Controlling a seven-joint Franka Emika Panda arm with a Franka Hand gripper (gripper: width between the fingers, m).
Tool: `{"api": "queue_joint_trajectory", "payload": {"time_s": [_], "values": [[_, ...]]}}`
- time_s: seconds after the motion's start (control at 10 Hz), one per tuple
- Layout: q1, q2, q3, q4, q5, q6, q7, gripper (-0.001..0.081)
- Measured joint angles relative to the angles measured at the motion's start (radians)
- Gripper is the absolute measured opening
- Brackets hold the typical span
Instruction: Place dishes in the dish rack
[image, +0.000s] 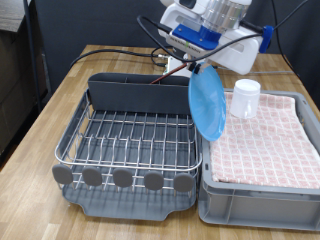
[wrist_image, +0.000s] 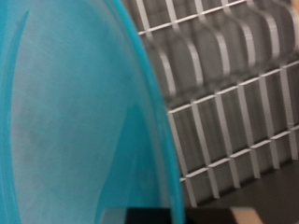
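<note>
End effector (image: 203, 62) clamping plate (image: 208, 104)

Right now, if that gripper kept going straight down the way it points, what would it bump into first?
Probably the dish rack: the gripper holds the light-blue plate on edge, and the wrist view shows rack wires beyond it. Depth is unclear.

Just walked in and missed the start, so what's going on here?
The robot arm's gripper holds a light-blue plate on edge in the air, over the side of the wire dish rack nearest the cloth-lined grey crate. The white cup stands on the crate's cloth. No dishes show on the rack's wires.
</note>
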Motion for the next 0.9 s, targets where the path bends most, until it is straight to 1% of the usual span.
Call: {"api": "queue_joint_trajectory", "payload": {"time_s": [0.2, 0.3, 0.5, 0.7, 0.9], "values": [[-0.008, -0.014, -0.011, 0.042, -0.047, -0.080, -0.076, 0.0025], [-0.013, -0.022, -0.021, 0.055, -0.077, -0.094, -0.144, 0.0025], [-0.023, -0.040, -0.044, 0.061, -0.080, -0.086, -0.248, 0.0025], [-0.022, -0.033, -0.044, 0.060, -0.080, -0.086, -0.234, 0.0025], [-0.024, -0.032, -0.058, 0.051, -0.080, -0.055, -0.243, 0.0025]]}}
